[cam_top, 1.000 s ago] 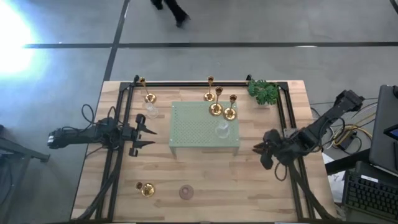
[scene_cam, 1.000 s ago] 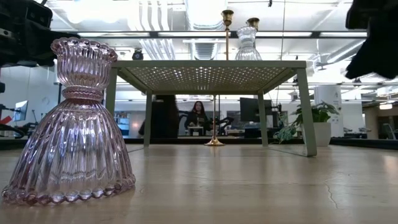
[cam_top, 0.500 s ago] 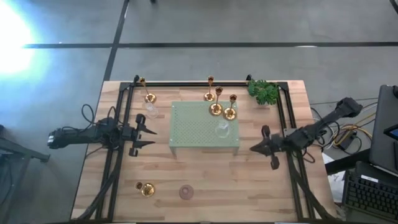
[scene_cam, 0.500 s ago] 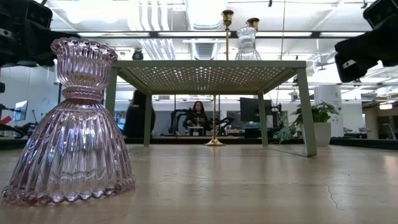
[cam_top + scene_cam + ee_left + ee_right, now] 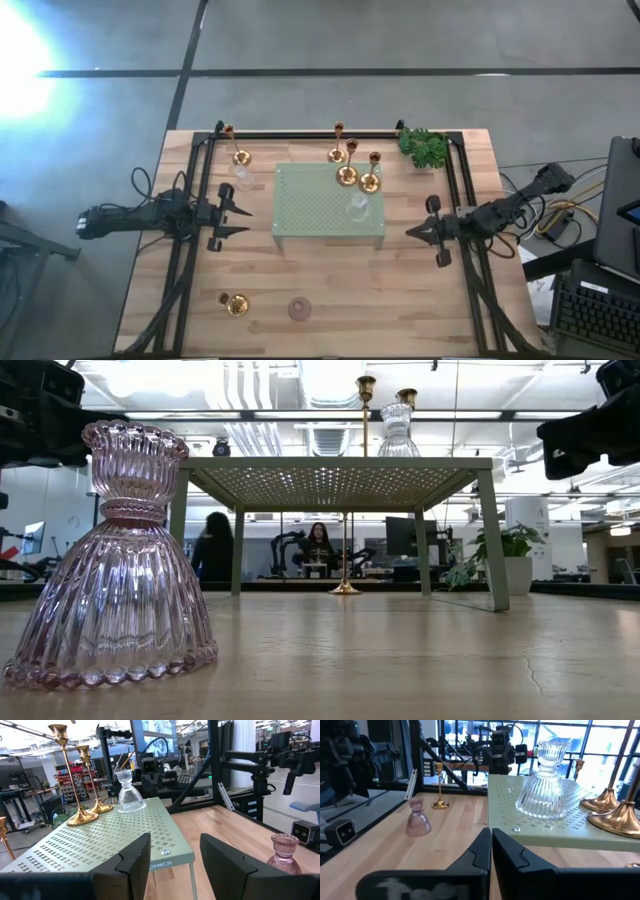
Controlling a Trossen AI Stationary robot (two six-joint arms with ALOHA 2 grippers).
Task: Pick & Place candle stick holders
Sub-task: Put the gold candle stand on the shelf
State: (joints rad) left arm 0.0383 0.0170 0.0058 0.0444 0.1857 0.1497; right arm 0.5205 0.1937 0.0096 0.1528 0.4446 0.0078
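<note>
The pale green perforated tray (image 5: 310, 215) stands mid-table. Two gold holders (image 5: 346, 175) (image 5: 370, 182) and a clear glass holder (image 5: 357, 207) stand on it by their bases. A gold holder (image 5: 337, 153) stands behind the tray. Another gold one (image 5: 238, 157) and a clear glass one (image 5: 243, 178) stand at the far left. A gold holder (image 5: 235, 303) and the pinkish glass one (image 5: 299, 308) are near the front edge. My left gripper (image 5: 247, 221) is open and empty, left of the tray. My right gripper (image 5: 408, 232) is shut and empty, right of the tray.
A green leafy potted plant stands at the far right corner. Black frame rails (image 5: 190, 250) (image 5: 470, 260) run along both sides of the table. Bare wood lies in front of the tray. People sit in the room beyond, as the low view (image 5: 318, 550) shows.
My right gripper has tipped from a bunched, lower pose to level, pointing toward the tray's right side, and its arm has risen a little over the table. Its fingers have come together. The holders have not moved.
</note>
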